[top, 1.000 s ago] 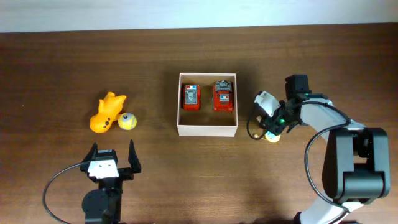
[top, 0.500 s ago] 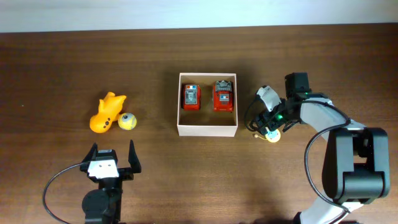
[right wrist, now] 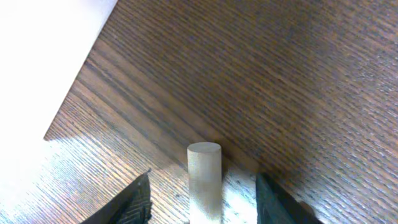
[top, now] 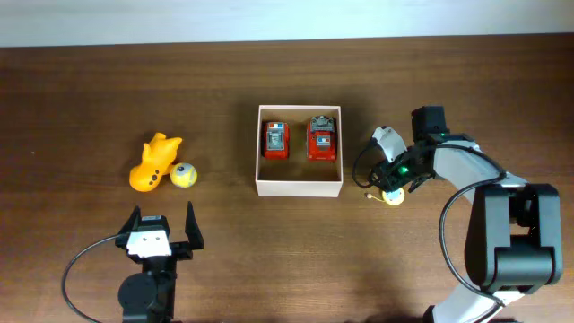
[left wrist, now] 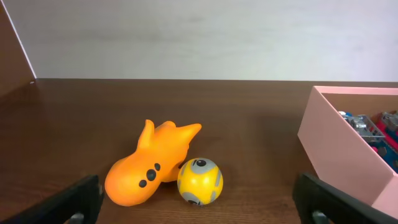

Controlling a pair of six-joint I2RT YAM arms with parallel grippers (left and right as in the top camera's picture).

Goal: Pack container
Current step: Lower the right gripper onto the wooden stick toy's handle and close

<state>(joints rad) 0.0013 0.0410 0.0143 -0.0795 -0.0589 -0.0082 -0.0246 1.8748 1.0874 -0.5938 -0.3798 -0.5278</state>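
The container (top: 299,188), a small square white-walled box, sits at the table's middle with two red toy cars (top: 276,140) (top: 322,138) inside. My right gripper (top: 387,184) is just right of it, lowered to the table. In the right wrist view its fingers (right wrist: 203,186) are open on either side of a pale wooden peg (right wrist: 204,168), with a gap on each side. A bead on a yellow toy's cord shows overhead as a small pale thing (top: 393,197). My left gripper (top: 161,224) is open and empty at the front left. The container's wall also shows in the left wrist view (left wrist: 336,149).
An orange toy animal (top: 154,161) and a yellow-and-grey ball (top: 184,175) lie left of the container, ahead of the left gripper (left wrist: 199,214); both show in the left wrist view (left wrist: 149,165) (left wrist: 199,180). A white surface (right wrist: 50,56) fills the right wrist view's upper left.
My right gripper has shifted a little to the right and settled over the pale peg. The left arm, the container and the toys have not moved.
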